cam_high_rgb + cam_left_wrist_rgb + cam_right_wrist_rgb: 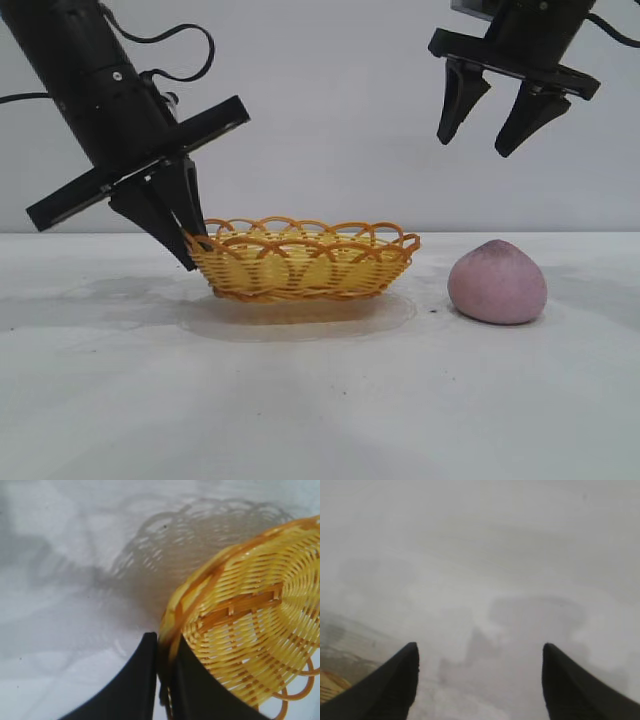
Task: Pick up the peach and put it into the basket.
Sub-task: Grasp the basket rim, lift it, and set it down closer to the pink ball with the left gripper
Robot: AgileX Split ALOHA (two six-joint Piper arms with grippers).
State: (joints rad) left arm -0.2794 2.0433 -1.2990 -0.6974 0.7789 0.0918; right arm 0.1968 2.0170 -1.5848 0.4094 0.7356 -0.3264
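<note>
The dusty pink peach (497,283) rests on the white table at the right. A yellow wicker basket (305,259) with an orange-brown looped rim stands at the middle, nothing visible inside it. My left gripper (196,250) is shut on the basket's left rim; in the left wrist view the gripper (165,642) has its two black fingers pinching the rim of the basket (250,625). My right gripper (473,146) hangs open high above the peach, nothing between its fingers. In the right wrist view the gripper (480,652) faces bare table and the peach is out of view.
The white table (320,400) stretches in front of the basket and peach. A pale wall lies behind. A corner of the basket (330,685) shows at the edge of the right wrist view.
</note>
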